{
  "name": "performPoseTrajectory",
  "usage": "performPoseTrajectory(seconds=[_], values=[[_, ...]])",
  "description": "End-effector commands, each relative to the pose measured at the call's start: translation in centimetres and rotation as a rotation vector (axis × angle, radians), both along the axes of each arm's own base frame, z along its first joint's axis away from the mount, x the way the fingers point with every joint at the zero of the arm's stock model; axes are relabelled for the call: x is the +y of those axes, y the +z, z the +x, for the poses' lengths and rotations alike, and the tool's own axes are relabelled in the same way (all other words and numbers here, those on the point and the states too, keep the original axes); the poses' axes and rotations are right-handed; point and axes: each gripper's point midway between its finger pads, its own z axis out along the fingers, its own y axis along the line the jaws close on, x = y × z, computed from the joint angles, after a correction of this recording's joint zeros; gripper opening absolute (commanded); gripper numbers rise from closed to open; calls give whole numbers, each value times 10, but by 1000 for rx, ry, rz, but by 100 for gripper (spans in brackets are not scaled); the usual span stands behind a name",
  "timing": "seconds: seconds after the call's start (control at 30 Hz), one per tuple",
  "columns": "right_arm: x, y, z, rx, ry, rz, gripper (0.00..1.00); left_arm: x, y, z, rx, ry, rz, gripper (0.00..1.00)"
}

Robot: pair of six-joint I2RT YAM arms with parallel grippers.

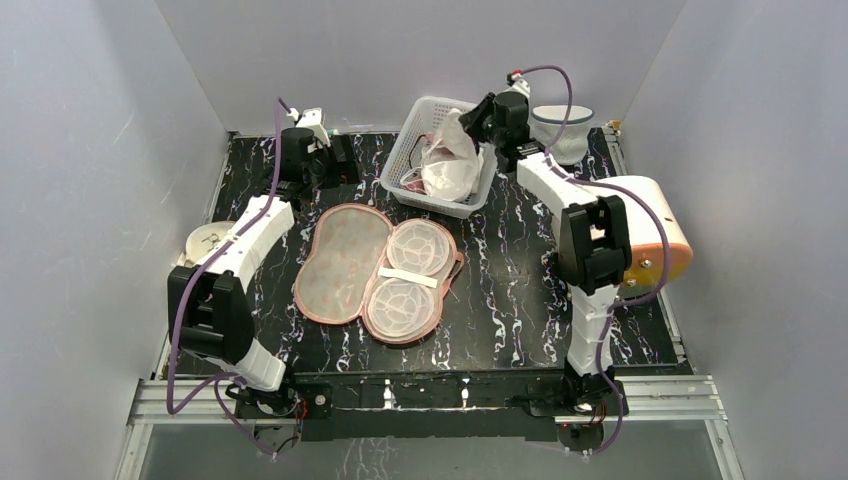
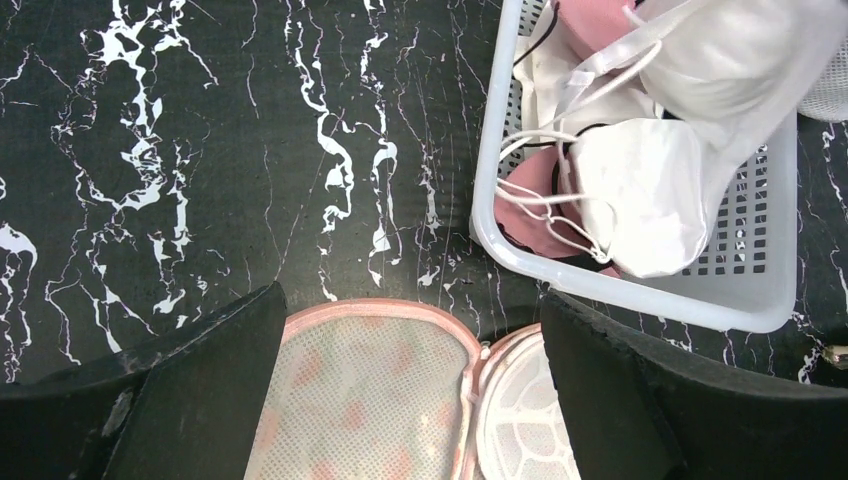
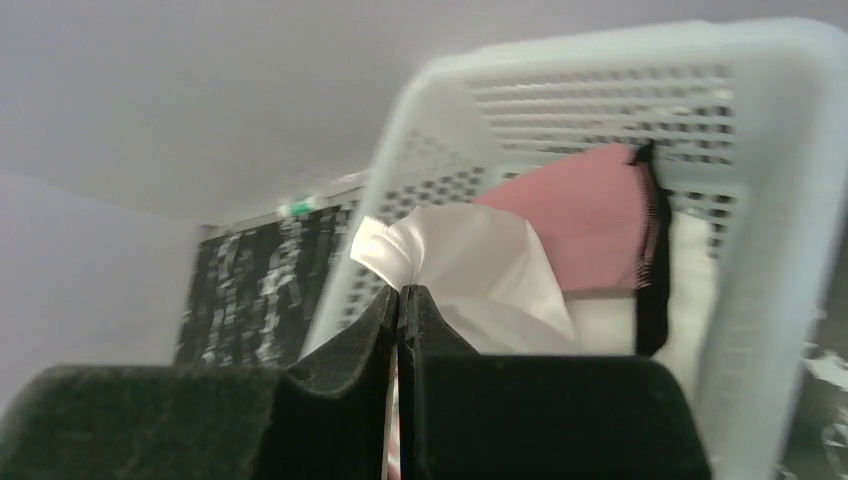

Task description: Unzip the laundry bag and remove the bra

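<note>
One step remains: right gripper [image 3: 400,292] clamps bra [image 3: 480,262] over basket [image 3: 770,200]; lower before releasing. Left gripper [image 2: 410,300] gapes.

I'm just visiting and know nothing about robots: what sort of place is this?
Probably a robot test booth: plain grey walls box in a marble-print table, a left arm and right arm are bolted at its near edge, and the props are an opened laundry bag and a white basket.
</note>
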Motion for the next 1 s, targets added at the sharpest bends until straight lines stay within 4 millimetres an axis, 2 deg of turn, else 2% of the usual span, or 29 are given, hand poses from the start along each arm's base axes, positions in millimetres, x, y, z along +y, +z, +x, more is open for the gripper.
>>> performPoseTrajectory(seconds=[0.0, 0.1, 0.17, 0.3, 0.4, 0.47, 0.53, 0.7, 0.73, 0.77, 0.87, 0.97], values=[[-21, -19, 27, -8, -61, -60, 0, -2, 26, 5, -52, -12, -29, 98], [-20, -36, 35, 36, -44, -129, 0, -5, 24, 5, -48, -21, -35, 98], [-23, -38, 35, 66, -42, -174, 3, -5, 23, 5, -46, -22, -34, 98], [-31, -22, 25, 102, -33, -261, 42, -7, 21, 5, -41, -29, -45, 98], [-39, 10, 2, 100, -16, -311, 58, -11, 17, 5, -31, -39, -62, 98], [-42, 23, -24, 95, 21, -330, 66, -13, 14, 5, -24, -45, -72, 98], [-39, 21, -58, 101, 95, -328, 71, -16, 11, 5, -18, -53, -84, 98], [-30, -17, -161, 116, 261, -297, 81, -23, -8, 4, 24, -67, -98, 98], [-30, -41, -185, 157, 295, -288, 83, -29, -13, 1, 35, -77, -97, 98], [-28, -49, -204, 160, 329, -273, 84, -34, -17, -1, 42, -87, -91, 98], [-20, -62, -248, 135, 431, -261, 88, -56, -31, -11, 76, -134, -64, 98], [-24, -78, -279, 144, 503, -302, 91, -81, -49, -27, 111, -176, 18, 98]])
